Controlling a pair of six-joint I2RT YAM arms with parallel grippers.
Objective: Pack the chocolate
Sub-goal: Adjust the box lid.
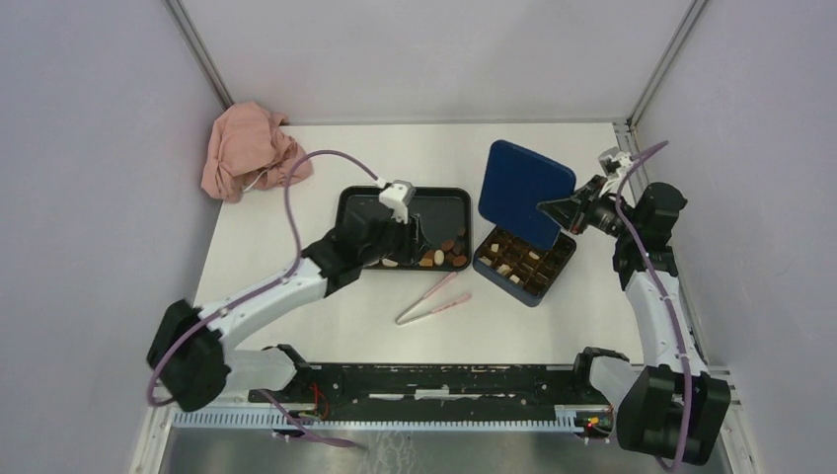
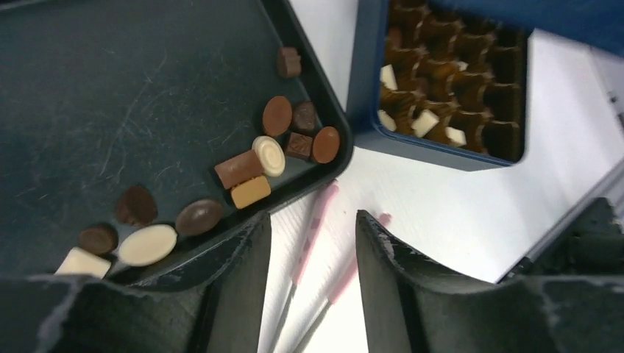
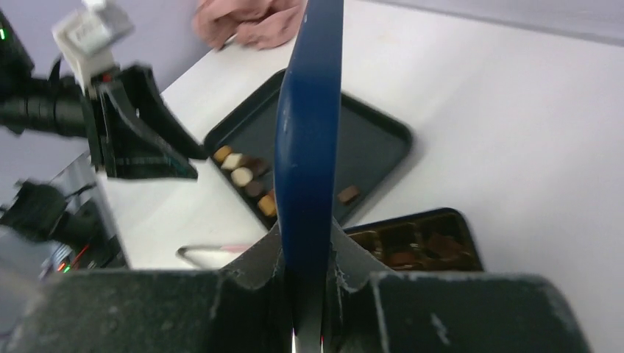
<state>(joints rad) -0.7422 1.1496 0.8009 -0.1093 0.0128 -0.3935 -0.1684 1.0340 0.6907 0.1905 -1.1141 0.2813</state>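
Left wrist view: left gripper (image 2: 313,228), jaws apart and empty, hovers at the tray (image 2: 110,88) near edge. Chocolate (image 2: 254,165) clusters just beside it, in the near-right corner. Right gripper (image 3: 309,254) clamps the raised blue lid (image 3: 309,110).

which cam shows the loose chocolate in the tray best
The left wrist view: the chocolate lies close up in the black tray, each piece's shape and colour clear. The top external view shows it as small specks. The right wrist view catches a few pieces past the blue lid.
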